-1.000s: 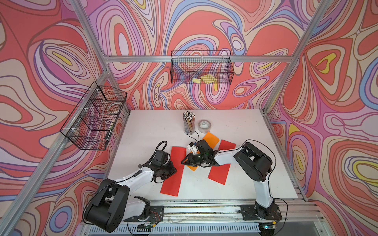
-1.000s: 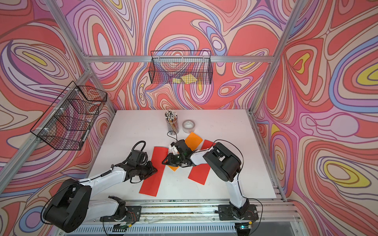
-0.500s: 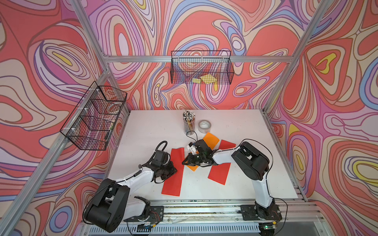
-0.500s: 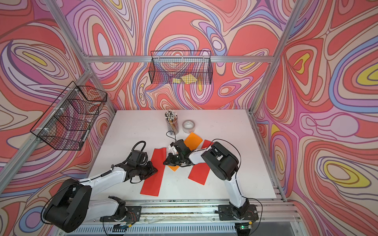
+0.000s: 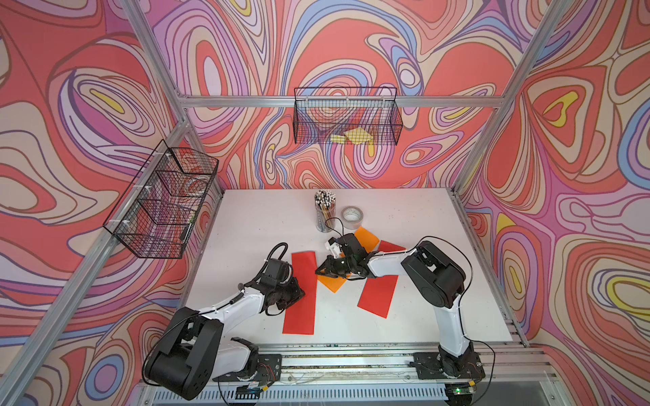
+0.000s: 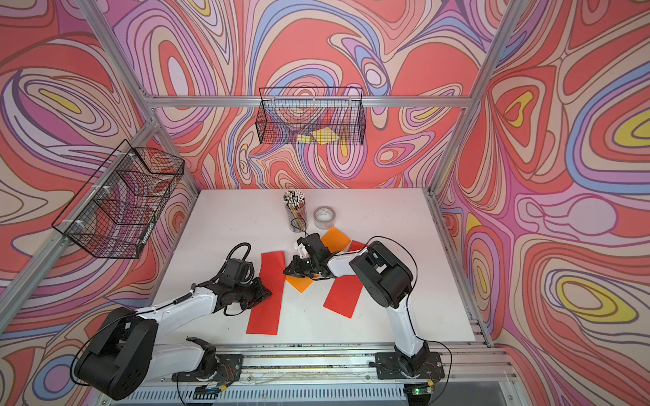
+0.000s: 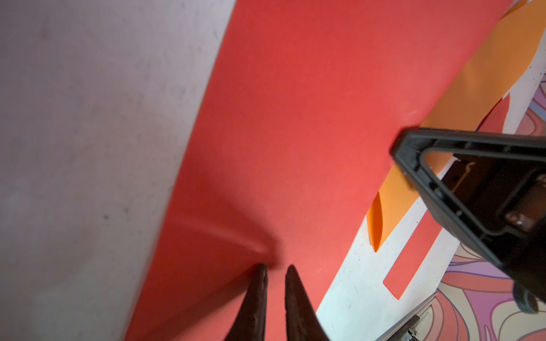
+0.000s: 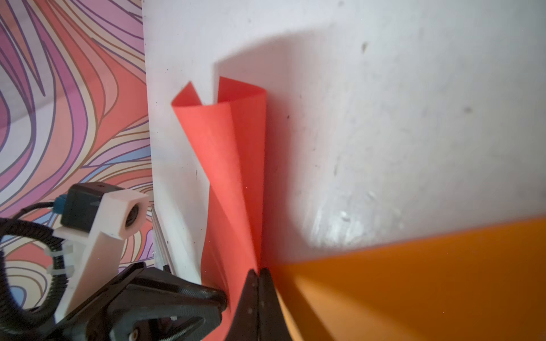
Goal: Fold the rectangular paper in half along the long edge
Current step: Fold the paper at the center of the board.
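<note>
Both low over the work area; left white-and-black robot arm stretches forward from its base, forearm nearly flat, wrist bent down; left black parallel gripper tips pointing down, fingers nearly together, slim gap showing; whether it pinches anything, can't tell. Right white-and-black robot arm stands upright from its base, black elbow folded, forearm running across toward the other arm; right black parallel gripper angled down, fingertips pressed together, no gap; the two grippers just beside each other.
</note>
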Controlling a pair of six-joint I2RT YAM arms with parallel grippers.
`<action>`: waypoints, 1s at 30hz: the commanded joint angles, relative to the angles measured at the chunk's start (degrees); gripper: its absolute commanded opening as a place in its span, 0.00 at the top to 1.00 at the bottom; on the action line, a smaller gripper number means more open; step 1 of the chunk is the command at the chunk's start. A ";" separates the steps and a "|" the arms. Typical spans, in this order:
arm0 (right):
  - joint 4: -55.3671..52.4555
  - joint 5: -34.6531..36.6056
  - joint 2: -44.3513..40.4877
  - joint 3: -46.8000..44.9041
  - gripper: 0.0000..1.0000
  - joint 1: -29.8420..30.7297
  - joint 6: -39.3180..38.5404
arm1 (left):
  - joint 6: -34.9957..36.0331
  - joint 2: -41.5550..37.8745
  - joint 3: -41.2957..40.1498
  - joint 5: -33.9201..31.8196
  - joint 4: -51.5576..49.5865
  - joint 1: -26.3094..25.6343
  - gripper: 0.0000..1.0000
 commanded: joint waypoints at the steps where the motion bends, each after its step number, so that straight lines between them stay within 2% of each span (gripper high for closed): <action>1: -1.32 -0.28 1.25 2.91 0.94 -0.49 -1.52 | -0.19 0.53 -1.10 -0.17 -0.91 0.18 0.84; 3: -1.41 -1.25 1.97 4.26 0.79 -0.54 -1.77 | -0.20 0.67 -0.94 -0.22 -0.87 0.19 0.84; 4: -1.54 -1.43 2.29 4.87 0.77 -0.55 -1.77 | -0.24 0.78 -0.94 -0.06 -0.83 0.22 0.84; 15: -7.24 -1.29 5.19 10.14 0.77 -0.54 -5.23 | -0.17 1.14 -0.81 0.34 -0.81 0.18 0.84; 20: -4.34 -1.76 2.21 6.17 0.76 -2.61 -4.16 | -0.13 1.40 -0.89 0.28 -0.78 0.21 0.84; 25: -2.85 -3.38 0.49 2.98 0.59 -5.89 -4.40 | -0.34 1.93 -1.22 0.61 0.02 0.19 0.84; 28: -2.18 -6.90 1.78 4.22 0.56 -5.85 -4.59 | -0.28 2.24 -1.31 0.65 0.26 0.20 0.84; 30: 2.22 -9.32 2.46 3.59 0.55 -5.90 -2.66 | -0.34 2.37 -1.30 0.64 0.39 0.17 0.84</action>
